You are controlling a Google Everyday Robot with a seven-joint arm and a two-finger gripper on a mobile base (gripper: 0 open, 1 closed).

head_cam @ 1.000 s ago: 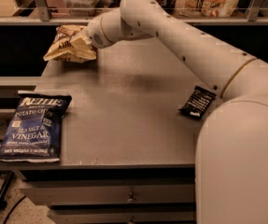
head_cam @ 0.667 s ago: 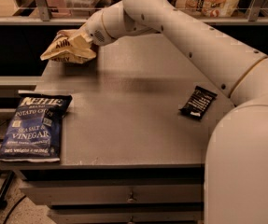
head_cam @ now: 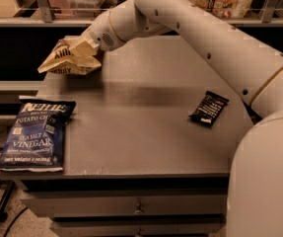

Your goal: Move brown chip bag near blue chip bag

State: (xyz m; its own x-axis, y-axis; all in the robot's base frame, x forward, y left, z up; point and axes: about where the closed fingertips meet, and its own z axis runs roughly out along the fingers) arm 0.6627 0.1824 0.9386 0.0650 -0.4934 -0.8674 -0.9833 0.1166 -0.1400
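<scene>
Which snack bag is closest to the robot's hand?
The brown chip bag at the far left corner: the gripper grips it. The blue chip bag lies flat at the near left, the black wrapper on the right.

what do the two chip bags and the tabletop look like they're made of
brown chip bag: thin crinkly plastic film, likely foil-lined, judging by its sharp creases; the gripper holds it above the far left corner. blue chip bag: similar film, smoother, with a slight sheen. table: matte grey, probably laminate or painted metal.
</scene>
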